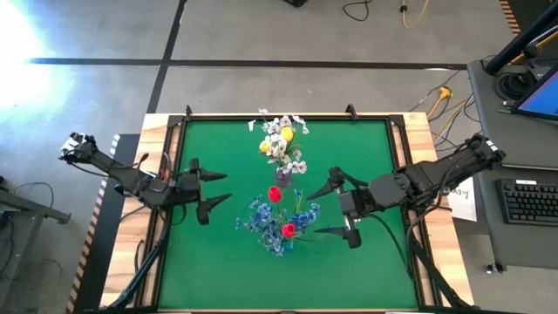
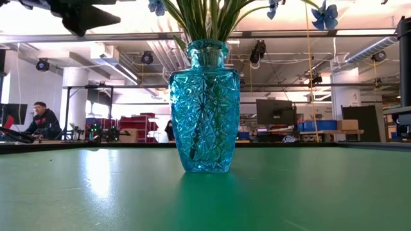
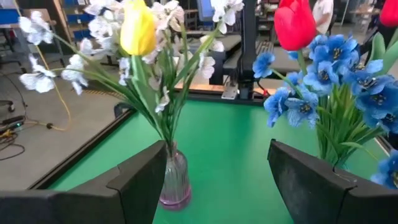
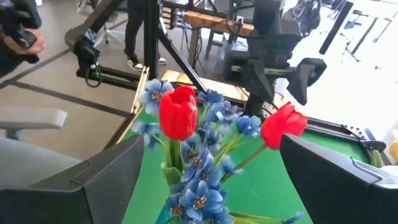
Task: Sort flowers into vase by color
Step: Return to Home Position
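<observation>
A clear, pink-tinted vase (image 3: 174, 184) stands at the table's middle. It holds yellow tulips (image 3: 138, 28) and white blossom sprays (image 1: 281, 131). Nearer the front, a blue cut-glass vase (image 2: 205, 106) holds blue blooms (image 1: 266, 222) and two red tulips (image 1: 275, 194) (image 4: 178, 112). My left gripper (image 1: 225, 187) hangs open left of both vases and points toward them. My right gripper (image 1: 318, 213) hangs open to the right of the blue blooms, with the red tulips ahead of its fingers (image 4: 93, 180). Neither gripper holds anything.
Bare green mat (image 1: 209, 262) lies left and right of the vases, inside a wooden frame (image 1: 418, 131). A keyboard (image 1: 527, 201) sits on the side desk at the right, and a paper lies between that desk and the table. In the low view, a person (image 2: 42, 120) sits far back in the room.
</observation>
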Motion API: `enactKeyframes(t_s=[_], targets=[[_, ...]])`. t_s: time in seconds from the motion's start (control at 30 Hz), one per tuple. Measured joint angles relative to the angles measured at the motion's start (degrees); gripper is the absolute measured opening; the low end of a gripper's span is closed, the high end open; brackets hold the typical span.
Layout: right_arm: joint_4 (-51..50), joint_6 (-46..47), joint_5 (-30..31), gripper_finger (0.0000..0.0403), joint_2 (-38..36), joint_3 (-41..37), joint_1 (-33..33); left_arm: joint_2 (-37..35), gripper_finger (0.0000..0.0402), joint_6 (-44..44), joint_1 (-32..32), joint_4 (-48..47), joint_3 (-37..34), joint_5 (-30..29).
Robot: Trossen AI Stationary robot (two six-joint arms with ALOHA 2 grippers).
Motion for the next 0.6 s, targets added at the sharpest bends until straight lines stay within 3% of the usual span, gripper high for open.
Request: enactKeyframes(t_s=[0.17,0.3,0.47,0.6], targets=[[0.8,2.1,0.1,0.0368,0.0,-0.1,0.0,-6.0,0.0268,-0.4,0.1,0.2,-3.0,0.0],[1.6,0.4,0.2,0.0368,0.1,-0.5,0.6,-8.5,0.0268,-8.0,0.1,0.2,-4.9,0.5],[3.1,-1.4,0.4,0.0368,-1.4,-0.9,1.4,-7.3,0.0268,-18.2,0.1,-0.4,-5.5,2.1],[3.1,-2.6,0.5,0.0368,-4.5,-3.0,2.3,-5.3,0.0268,-17.0,0.5,-0.1,-6.3,0.7]])
